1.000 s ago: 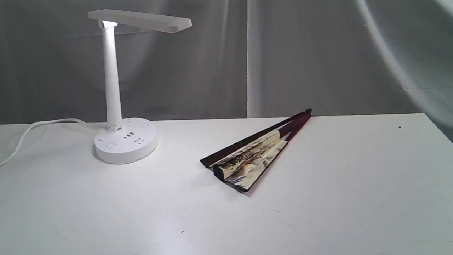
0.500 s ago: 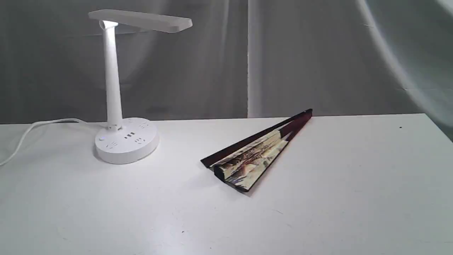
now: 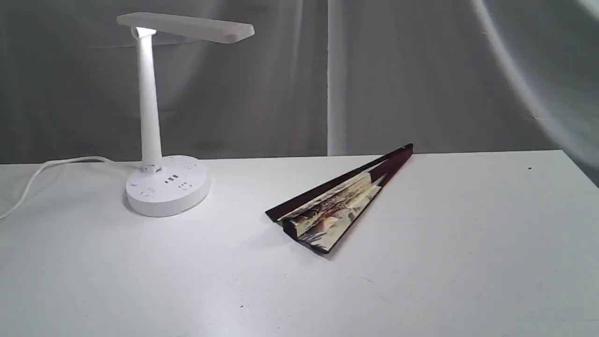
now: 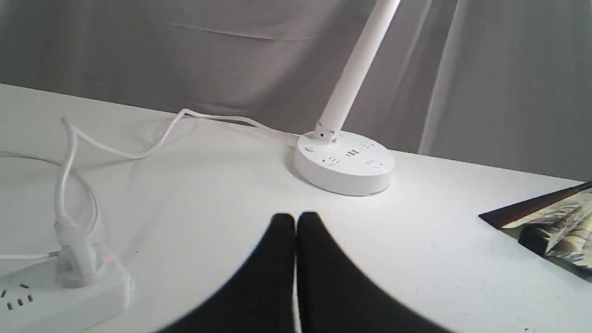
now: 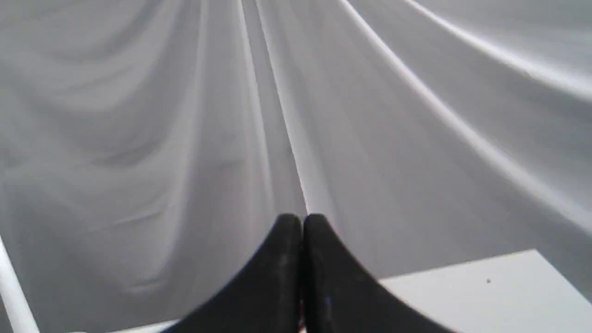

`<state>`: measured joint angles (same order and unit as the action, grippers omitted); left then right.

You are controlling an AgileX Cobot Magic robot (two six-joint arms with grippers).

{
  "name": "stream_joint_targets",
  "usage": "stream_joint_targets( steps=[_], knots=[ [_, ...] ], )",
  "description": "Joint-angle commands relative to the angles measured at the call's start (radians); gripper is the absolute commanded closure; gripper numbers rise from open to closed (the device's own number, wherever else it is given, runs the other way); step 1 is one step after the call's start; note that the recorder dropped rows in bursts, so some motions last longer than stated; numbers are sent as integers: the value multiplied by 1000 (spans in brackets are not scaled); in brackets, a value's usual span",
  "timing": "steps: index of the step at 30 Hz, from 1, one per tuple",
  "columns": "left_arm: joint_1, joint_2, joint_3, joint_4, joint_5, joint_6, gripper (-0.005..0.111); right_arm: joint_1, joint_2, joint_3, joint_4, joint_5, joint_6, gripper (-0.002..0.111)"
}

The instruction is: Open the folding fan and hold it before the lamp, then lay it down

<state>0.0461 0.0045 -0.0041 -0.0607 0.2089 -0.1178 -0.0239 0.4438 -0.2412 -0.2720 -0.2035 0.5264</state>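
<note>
The folding fan (image 3: pixel 334 203) lies nearly folded on the white table, just right of centre, its maroon ribs running toward the back and a sliver of painted leaf showing. One end of the fan (image 4: pixel 550 222) also shows in the left wrist view. The white lamp (image 3: pixel 154 140) stands at the back left, head lit. Its round base (image 4: pixel 344 166) shows in the left wrist view beyond my left gripper (image 4: pixel 295 219), which is shut and empty above bare table. My right gripper (image 5: pixel 301 221) is shut too, empty, facing the grey curtain. Neither gripper appears in the exterior view.
The lamp's white cord (image 3: pixel 42 175) trails off to the left along the table. A white power strip (image 4: pixel 60 291) with a plug in it lies near my left gripper. A grey curtain (image 3: pixel 398 75) hangs behind the table (image 3: pixel 468 257).
The lamp stays where it was. The fan stays where it was.
</note>
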Motion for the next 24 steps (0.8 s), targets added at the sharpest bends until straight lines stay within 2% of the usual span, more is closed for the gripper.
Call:
stream_joint_targets(
  steps=[1,8,11,15,20,24],
  knots=[
    [1,-4,4,-5,-2,-5,107,4,196,-71,-55,13,5,108],
    [1,-4,4,-5,-2,-5,107,13,659,-254,-287,12,8,108],
    [1,-4,4,-5,-2,-5,107,66,835,-338,-320,34,11,108],
    [1,-4,4,-5,-2,-5,107,174,1023,-471,-325,156,11,108],
    [1,-4,4,-5,-2,-5,107,272,1233,-721,-181,546,-3,108],
    [1,-4,4,-5,-2,-5,107,285,1367,-977,45,906,-190,108]
  ],
)
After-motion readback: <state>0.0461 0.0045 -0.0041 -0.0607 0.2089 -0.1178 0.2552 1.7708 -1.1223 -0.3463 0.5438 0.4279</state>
